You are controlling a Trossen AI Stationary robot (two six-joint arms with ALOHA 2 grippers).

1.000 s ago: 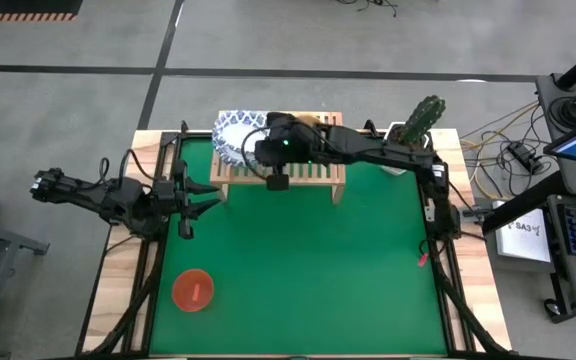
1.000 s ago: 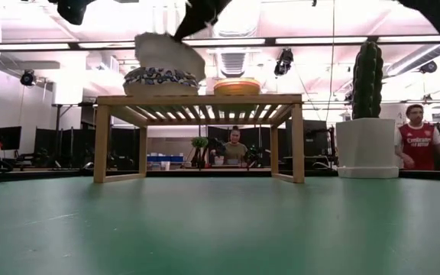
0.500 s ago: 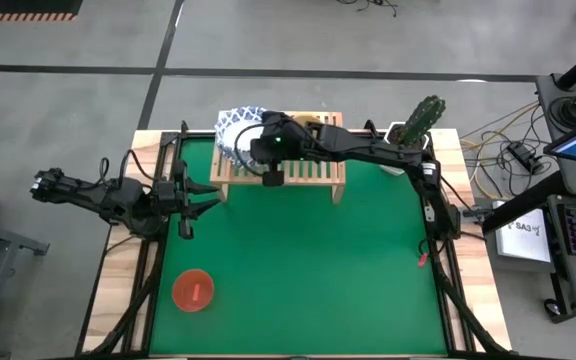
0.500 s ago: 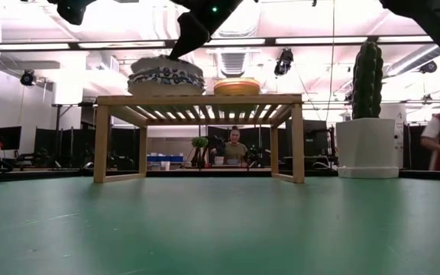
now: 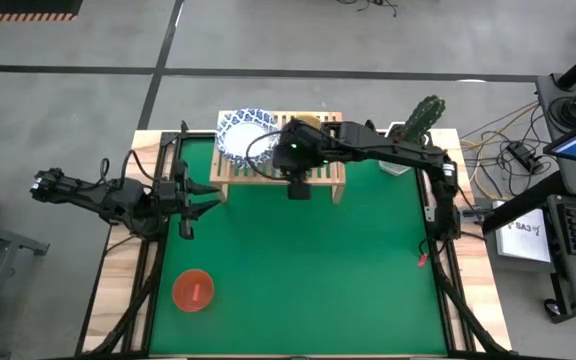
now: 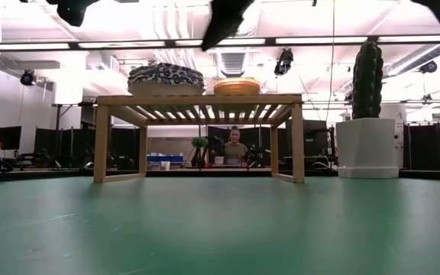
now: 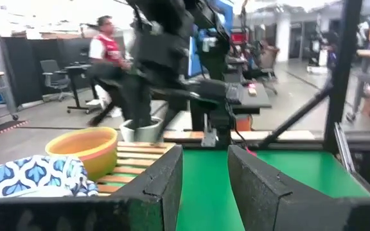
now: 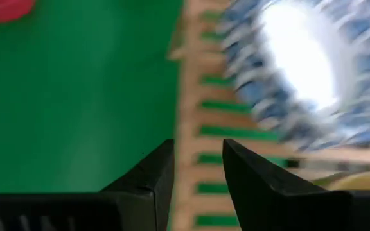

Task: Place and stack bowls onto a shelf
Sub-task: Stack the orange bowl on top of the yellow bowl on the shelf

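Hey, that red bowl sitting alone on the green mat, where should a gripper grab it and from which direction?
Grip the red bowl by its rim, coming straight down from above. It seems to sit upright and open, so one finger can go inside the wall and one outside. The left gripper is nearer than the right gripper at the shelf.

Patterned bowl (image 5: 242,132) on shelf (image 5: 320,176) left end, yellow bowl (image 6: 237,86) beside it, red bowl (image 5: 192,290) on table (image 5: 308,270) front-left.

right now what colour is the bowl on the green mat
Red bowl, clearest in the high view.
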